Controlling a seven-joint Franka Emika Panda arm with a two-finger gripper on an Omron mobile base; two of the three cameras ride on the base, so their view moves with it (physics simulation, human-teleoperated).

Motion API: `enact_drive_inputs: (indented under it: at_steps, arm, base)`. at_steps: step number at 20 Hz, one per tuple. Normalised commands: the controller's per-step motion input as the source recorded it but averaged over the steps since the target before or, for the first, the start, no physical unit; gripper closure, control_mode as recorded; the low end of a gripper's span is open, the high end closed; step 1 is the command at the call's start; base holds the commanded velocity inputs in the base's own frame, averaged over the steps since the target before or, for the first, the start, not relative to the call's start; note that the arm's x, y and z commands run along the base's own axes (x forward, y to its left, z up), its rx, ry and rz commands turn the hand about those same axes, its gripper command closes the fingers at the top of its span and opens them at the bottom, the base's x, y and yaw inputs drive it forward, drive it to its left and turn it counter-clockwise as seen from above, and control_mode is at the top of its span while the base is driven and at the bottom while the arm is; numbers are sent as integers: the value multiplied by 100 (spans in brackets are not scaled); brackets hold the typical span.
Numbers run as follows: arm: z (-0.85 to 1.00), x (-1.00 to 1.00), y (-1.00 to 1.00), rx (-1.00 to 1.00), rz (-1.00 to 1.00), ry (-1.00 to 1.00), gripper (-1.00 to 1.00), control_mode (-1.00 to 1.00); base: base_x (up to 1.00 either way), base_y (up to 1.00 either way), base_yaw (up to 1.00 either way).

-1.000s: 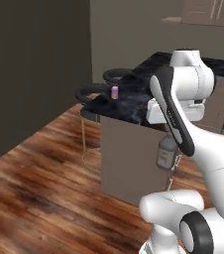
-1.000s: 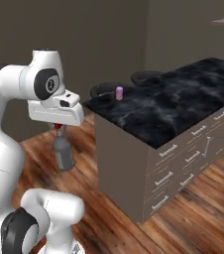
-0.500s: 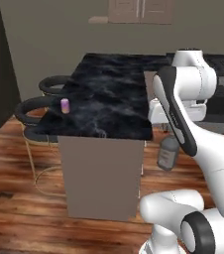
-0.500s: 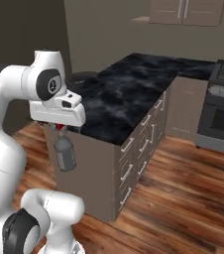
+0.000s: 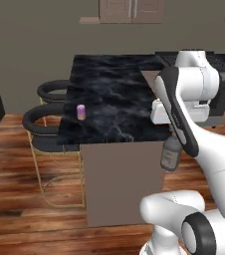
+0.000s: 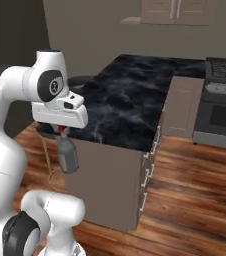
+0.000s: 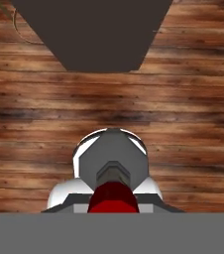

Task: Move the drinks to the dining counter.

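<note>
Left base view shows the can (image 5: 81, 111); hand view, wood floor (image 7: 193, 99).

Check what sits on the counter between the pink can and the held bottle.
Nothing: in the left base view, bare black marble of the dining counter runs from the pink can to the edge beside the red-capped bottle hanging from the gripper.
</note>
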Motion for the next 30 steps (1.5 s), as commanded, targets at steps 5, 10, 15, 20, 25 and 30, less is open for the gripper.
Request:
enact_drive_inputs:
  at_steps: [5,10,15,20,25,30]
  arm:
    - [0,0,0,0,0,0,100,100]
    - [0,0,0,0,0,0,100,100]
    - [0,0,0,0,0,0,100,100]
    - [0,0,0,0,0,0,100,100]
    - [0,0,0,0,0,0,100,100]
    - [0,0,0,0,0,0,100,100]
  base:
    - [40,79,-27]
    - [48,50,-31]
    - [56,0,-32]
    - [75,19,-12]
    - [70,31,10]
    - [61,2,15]
